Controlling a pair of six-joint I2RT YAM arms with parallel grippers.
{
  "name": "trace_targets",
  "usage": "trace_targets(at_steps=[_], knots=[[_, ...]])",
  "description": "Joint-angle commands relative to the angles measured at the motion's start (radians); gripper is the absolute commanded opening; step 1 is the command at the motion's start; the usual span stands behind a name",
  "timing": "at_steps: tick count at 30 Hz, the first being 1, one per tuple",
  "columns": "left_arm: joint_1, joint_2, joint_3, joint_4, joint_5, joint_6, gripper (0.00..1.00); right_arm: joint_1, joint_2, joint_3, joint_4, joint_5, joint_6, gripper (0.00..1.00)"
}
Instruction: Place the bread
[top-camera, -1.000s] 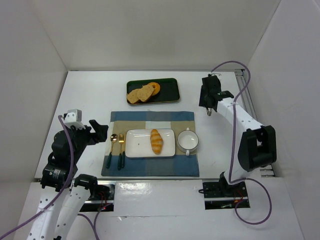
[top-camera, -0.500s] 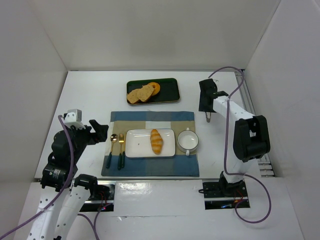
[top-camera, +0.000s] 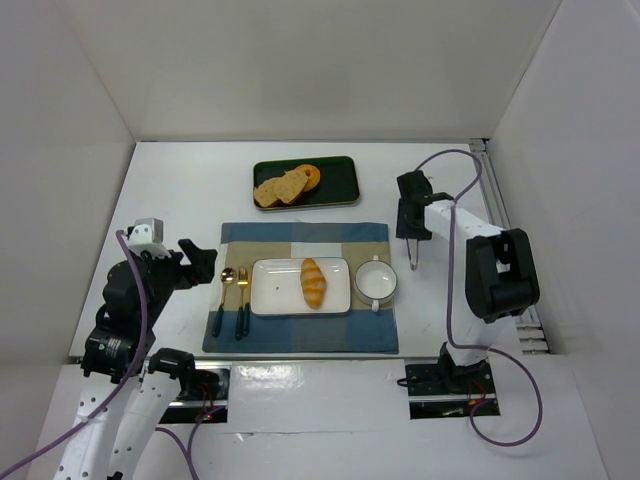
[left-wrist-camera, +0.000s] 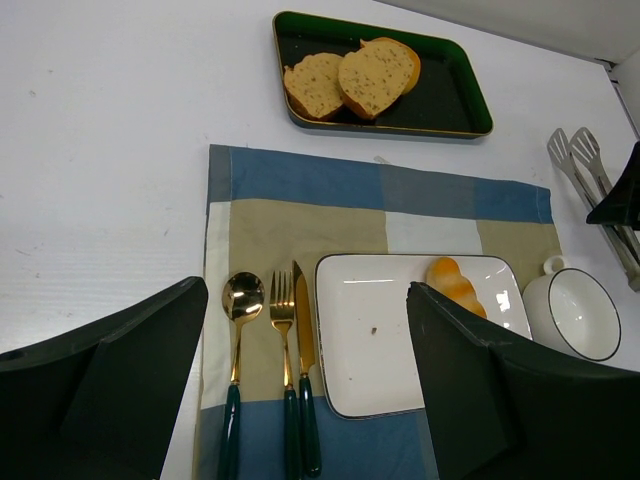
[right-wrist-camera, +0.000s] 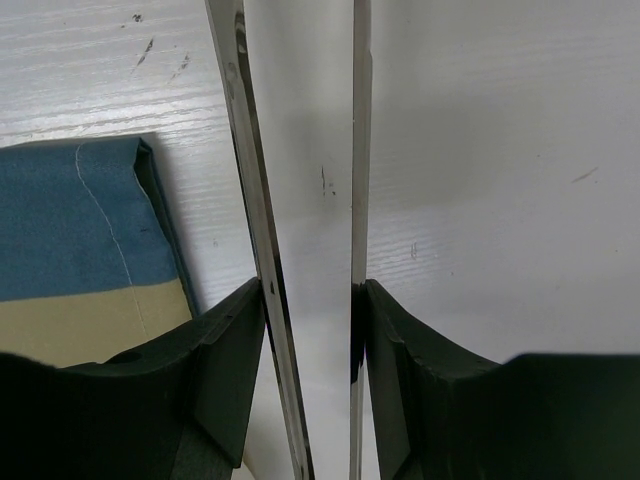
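Clamped tongs (right-wrist-camera: 252, 200) in right gripper (right-wrist-camera: 310, 300), spread left gripper (left-wrist-camera: 305, 300) wide. With bread (top-camera: 313, 282) on the plate (top-camera: 275, 290), called for laying them flat beside the mat (top-camera: 300, 238).

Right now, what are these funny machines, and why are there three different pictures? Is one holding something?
They are two robot arms. One picture looks down from above; the others come from small cameras on each wrist. The left arm has open, empty jaws, the dark shapes in its picture. The right arm has its jaws shut on metal tongs. On the table lies a mat with cutlery, a bowl and a plate carrying the bread. Behind is a tray of toast.
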Motion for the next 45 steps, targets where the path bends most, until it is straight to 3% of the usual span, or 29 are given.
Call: trace_targets(at_steps=[1,25,34,45], knots=[[-0.004,-0.002,0.007,0.048,0.014,-0.009,0.94,0.003,0.026,0.006,0.033,-0.004,0.014,0.49],[-0.004,0.026,-0.004,0.067,0.005,0.000,0.94,-0.040,0.327,0.264,0.072,-0.078,-0.004,0.53],[-0.004,0.026,-0.013,0.067,0.005,-0.011,0.94,-0.088,0.359,0.273,0.072,-0.197,-0.004,0.66],[-0.004,0.017,-0.013,0.067,0.014,-0.029,0.93,-0.088,0.388,0.307,0.027,-0.164,-0.035,0.75]])
